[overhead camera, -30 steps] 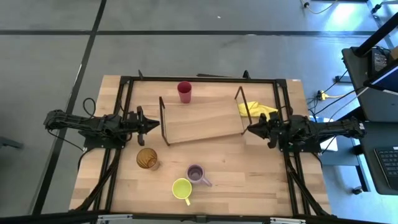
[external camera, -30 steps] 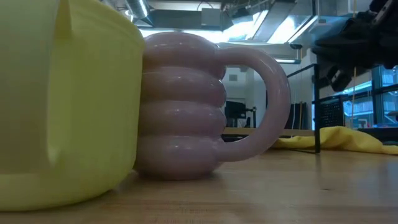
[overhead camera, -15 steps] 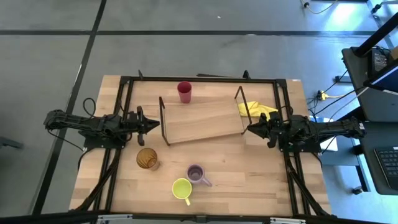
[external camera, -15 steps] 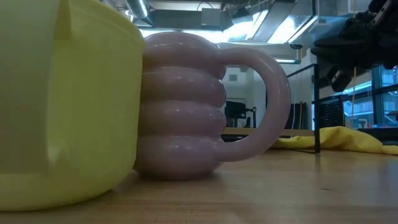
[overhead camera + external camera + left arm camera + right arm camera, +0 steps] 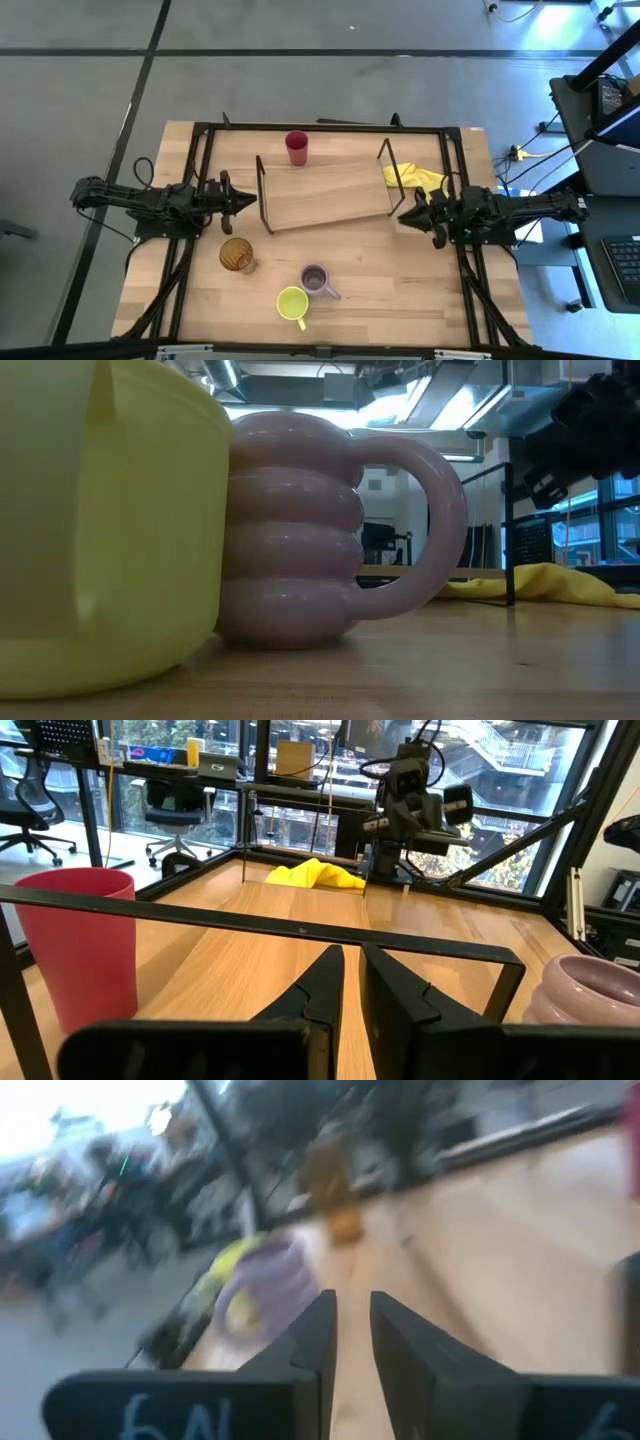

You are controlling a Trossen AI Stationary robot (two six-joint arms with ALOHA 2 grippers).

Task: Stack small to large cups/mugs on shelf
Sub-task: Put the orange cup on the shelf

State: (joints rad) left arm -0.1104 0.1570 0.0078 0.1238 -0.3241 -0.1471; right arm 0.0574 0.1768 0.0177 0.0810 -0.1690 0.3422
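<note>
Large light wooden table with black rails (image 5: 400, 290), filling centre of high view. Light wooden rectangular shelf board with thin black wire end frames (image 5: 325, 197) at upper centre, bare on top. Left gripper (image 5: 247, 201) at left-centre of frame, just off shelf's left wire frame, fingers nearly together with a thin gap, holding nothing. Right gripper (image 5: 407, 217) at right-centre, just beside shelf's right frame, fingers also a narrow slit apart, empty; right wrist view smeared. Crumpled yellow cloth (image 5: 420, 178) at upper right, behind right frame. Not a task item.

Amber-brown translucent tumbler (image 5: 237, 255) lower left of centre, near left gripper. Yellow-green handled mug (image 5: 292, 303) at bottom centre, pale purple ribbed mug (image 5: 316, 279) just beside it, upper right; touching or not, cannot tell. Red plastic cup (image 5: 296, 147) at upper centre, at shelf's far edge, apparently on table beyond board.

Judgement: no stacking done yet; step in hand is first reach. Best done by opening fingers wide before descent, gripping a rim or wall clear of handles, taking purple mug away from yellow-green one without nudging it, clearing wire frames on way to board.
</note>
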